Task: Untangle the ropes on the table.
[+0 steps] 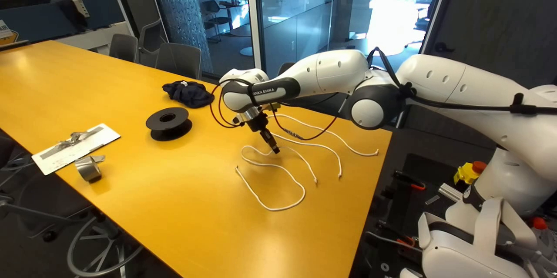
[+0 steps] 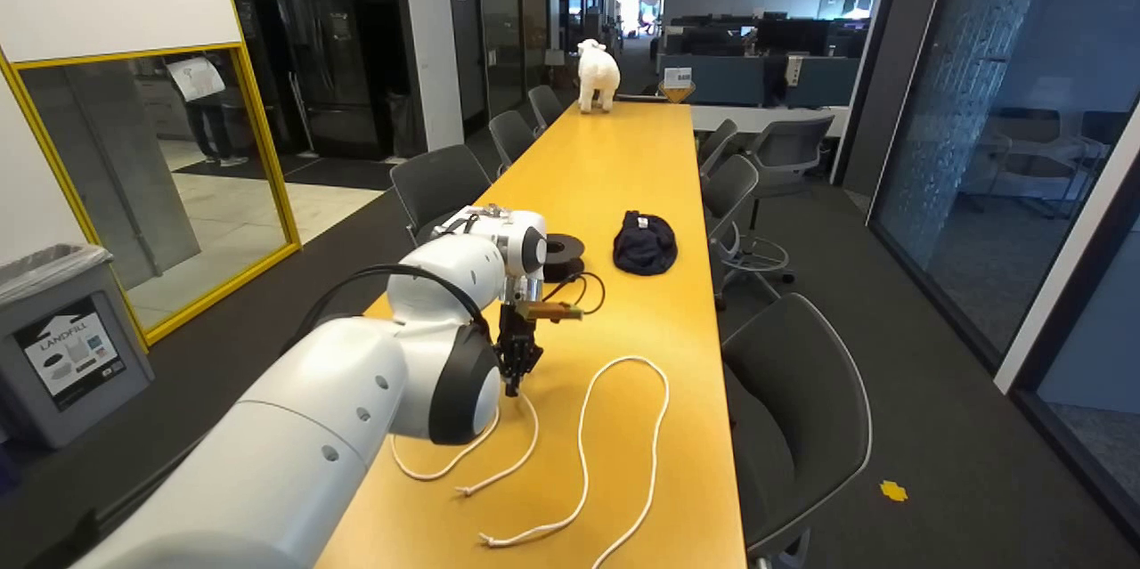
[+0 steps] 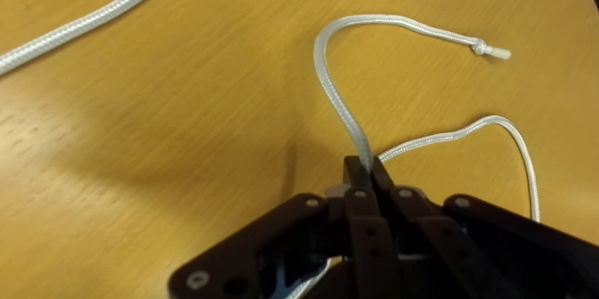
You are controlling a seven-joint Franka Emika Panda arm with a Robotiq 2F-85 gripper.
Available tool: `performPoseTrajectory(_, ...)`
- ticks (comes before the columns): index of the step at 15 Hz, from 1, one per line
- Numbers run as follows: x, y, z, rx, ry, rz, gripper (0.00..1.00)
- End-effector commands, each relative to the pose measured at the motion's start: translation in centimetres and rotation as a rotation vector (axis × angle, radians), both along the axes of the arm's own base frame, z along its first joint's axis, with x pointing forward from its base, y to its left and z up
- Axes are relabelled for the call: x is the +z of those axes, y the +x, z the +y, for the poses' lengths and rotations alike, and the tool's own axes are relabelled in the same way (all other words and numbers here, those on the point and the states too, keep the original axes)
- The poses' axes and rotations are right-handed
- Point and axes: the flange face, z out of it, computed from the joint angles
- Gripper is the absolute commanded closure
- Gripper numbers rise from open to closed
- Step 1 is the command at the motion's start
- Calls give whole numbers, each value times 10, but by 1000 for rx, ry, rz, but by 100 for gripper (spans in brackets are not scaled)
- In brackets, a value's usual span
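Observation:
Two white ropes lie in loose curves on the yellow-orange table (image 1: 196, 199). My gripper (image 3: 368, 165) is shut on the nearer rope (image 3: 343, 107), pinching it a short way from one knotted end. From the fingertips that rope's short end bends round to the right, and its longer part shows beyond the right finger. In an exterior view the gripper (image 1: 276, 151) points steeply down, low over the table; its exact height I cannot tell. The farther rope (image 2: 583, 453) forms one long open loop, apart from the held one where both show. The arm hides part of the ropes.
A black spool (image 1: 156, 119) and a dark cloth bundle (image 1: 189, 94) stand farther along the table. Beyond them lie a white board (image 1: 54, 162) and a silver tape roll (image 1: 88, 169). A grey chair (image 2: 802, 409) stands close against the table's side.

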Motion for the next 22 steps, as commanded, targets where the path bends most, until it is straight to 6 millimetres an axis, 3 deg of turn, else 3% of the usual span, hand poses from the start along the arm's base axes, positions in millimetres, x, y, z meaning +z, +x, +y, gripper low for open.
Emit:
performPoseTrajectory(1,-1,1,-2,-34,18,-5,99)
performPoseTrajectory(17,-10,0,-35,-123,20,8,99)
performPoseTrajectory(22,-13,-1,-37,-135,17,15,99)
